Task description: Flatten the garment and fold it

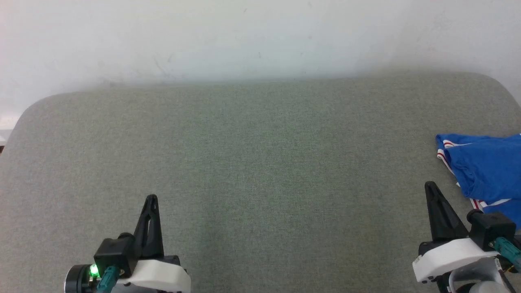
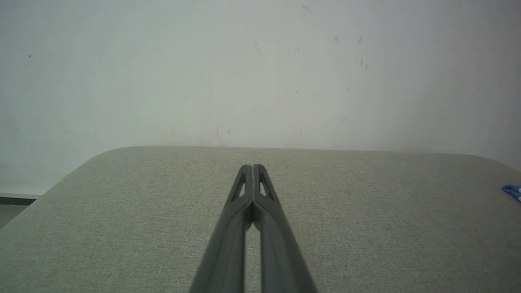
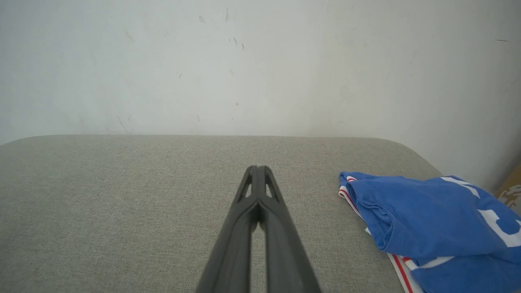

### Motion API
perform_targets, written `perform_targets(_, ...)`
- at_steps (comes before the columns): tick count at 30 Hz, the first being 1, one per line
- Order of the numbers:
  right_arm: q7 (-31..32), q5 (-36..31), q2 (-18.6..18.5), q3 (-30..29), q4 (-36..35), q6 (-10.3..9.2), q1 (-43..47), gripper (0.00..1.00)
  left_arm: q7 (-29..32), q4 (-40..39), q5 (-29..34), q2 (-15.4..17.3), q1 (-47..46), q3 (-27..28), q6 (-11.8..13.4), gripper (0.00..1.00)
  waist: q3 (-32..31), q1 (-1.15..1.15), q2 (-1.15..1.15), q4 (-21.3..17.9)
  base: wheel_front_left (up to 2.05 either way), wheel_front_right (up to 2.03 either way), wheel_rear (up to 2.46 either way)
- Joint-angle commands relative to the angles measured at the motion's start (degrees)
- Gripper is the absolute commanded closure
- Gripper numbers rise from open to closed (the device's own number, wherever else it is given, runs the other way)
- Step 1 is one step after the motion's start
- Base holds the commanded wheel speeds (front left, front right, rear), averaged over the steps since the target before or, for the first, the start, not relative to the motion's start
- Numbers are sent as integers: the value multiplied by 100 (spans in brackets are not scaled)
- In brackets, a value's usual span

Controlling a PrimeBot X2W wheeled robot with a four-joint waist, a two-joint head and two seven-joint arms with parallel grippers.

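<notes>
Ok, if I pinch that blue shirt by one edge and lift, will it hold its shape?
Probably not: the garment lies bunched in soft folds, so a lifted edge would likely drape and hang limp. It looks like thin, light cloth. Pushed, it would more likely wrinkle up on the woven grey surface than slide whole.

A wide grey-green fabric-covered surface (image 1: 252, 162) with rounded far corners spreads across the foreground. Directly behind its far edge rises a plain white wall (image 1: 260, 36), lightly scuffed with small dark flecks.
</notes>
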Motion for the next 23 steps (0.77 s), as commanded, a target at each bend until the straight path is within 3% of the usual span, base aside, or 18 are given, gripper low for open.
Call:
perform_targets(1, 44, -80, 12, 37, -49, -5, -54, 100, 29, 33, 78, -28, -108, 52, -52, 100, -1, 0, 0, 2, 0, 0, 0)
perform_targets(23, 266, -187, 18, 168, -159, -7, -80, 100, 286, 150, 332, -155, -233, 254, -335, 100, -21, 0, 0, 32, 0, 0, 0)
